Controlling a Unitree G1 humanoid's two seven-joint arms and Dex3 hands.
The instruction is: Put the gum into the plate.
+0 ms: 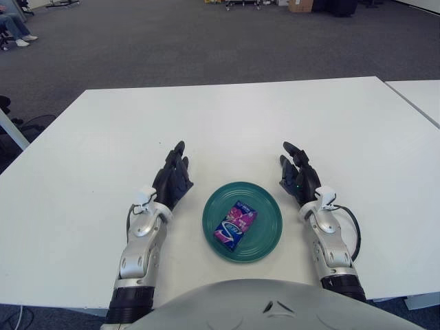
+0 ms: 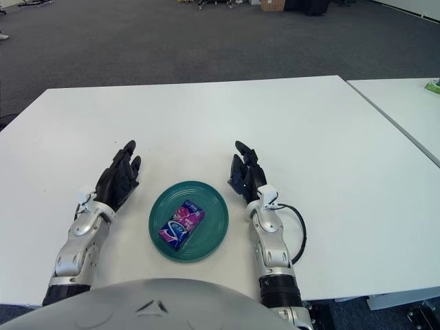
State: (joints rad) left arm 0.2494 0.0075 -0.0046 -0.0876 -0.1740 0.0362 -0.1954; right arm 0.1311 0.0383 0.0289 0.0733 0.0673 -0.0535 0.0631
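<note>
The gum (image 1: 235,225) lies inside the plate (image 1: 265,203), a little toward the plate's near-left part, resting flat on the green surface with nothing touching it. It is a small rectangular pack, pink and purple with a dark blue end and white lettering, turned at a slant so one short end points toward the robot's left and the other up toward the right. The plate is a round teal dish sitting on the white table (image 1: 227,117) between the two hands.

The left hand (image 1: 172,180) shows just left of the plate, its dark fingers stretched forward and held loosely together, holding nothing. The right hand (image 1: 298,179) shows just right of the plate, fingers likewise extended and relaxed, empty; whether either palm actually touches the tabletop cannot be told.

The right eye view shows a second white table (image 2: 402,103) at the far right with a small green object (image 2: 432,86) on its edge; the left eye view instead shows a seated person's legs (image 1: 15,29) at the top left corner
</note>
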